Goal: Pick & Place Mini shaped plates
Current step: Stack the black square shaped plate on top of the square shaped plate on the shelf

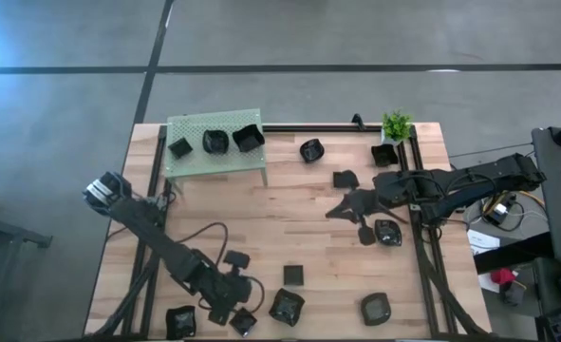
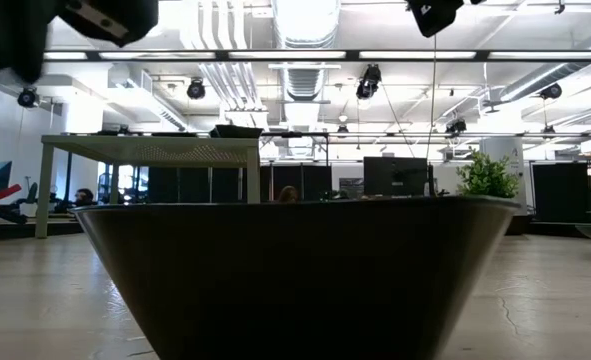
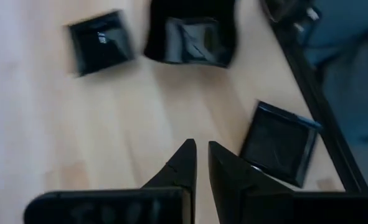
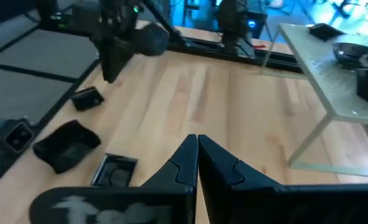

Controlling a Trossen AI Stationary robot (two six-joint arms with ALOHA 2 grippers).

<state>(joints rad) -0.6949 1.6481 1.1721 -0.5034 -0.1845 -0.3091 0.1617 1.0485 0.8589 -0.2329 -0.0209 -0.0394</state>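
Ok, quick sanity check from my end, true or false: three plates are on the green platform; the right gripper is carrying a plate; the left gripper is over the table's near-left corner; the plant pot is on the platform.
1. Three mini plates sit on the green platform: true. One lies at its left, one in the middle, one at its right.
2. The right gripper carries a plate: false. It is shut with nothing between its fingers.
3. The left gripper is over the table's near-left corner: true, with loose plates such as a square one around it.
4. The plant pot stands on the platform: false. It stands on the table's far-right corner.
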